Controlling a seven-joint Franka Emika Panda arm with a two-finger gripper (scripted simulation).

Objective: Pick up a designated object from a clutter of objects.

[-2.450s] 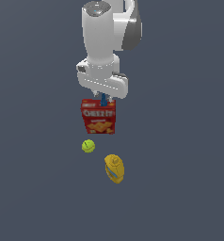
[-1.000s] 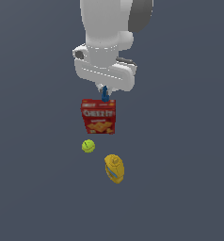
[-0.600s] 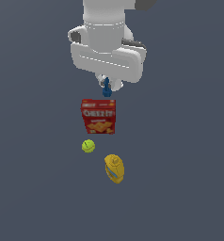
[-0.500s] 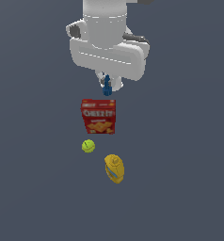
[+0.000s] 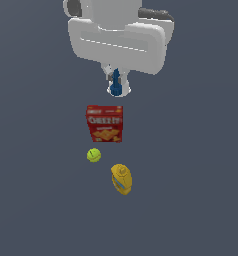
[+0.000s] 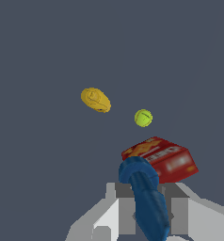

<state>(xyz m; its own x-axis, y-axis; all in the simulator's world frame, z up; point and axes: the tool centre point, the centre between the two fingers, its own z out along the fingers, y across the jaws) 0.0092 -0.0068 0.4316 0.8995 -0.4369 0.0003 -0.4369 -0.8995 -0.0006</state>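
My gripper (image 5: 116, 85) is shut on the designated object (image 5: 115, 84), a small slim dark-blue item with a narrow top and rounder base, and holds it in the air above the clutter. In the wrist view the blue item (image 6: 144, 195) sticks out between my grey fingers (image 6: 180, 214). Below it lies the rest of the clutter: the red Cheez-It box (image 5: 105, 123), the yellow-green tennis ball (image 5: 94, 155) and the yellow mustard bottle (image 5: 122, 179). They also show in the wrist view: box (image 6: 168, 160), ball (image 6: 143, 117), bottle (image 6: 95, 100).
The plain dark grey floor (image 5: 191, 190) spreads all around the three resting objects. The large white arm body (image 5: 118, 35) fills the upper middle of the exterior view.
My gripper has risen with the blue item, from just above the red box to well clear of it. The box, ball and bottle have not moved.
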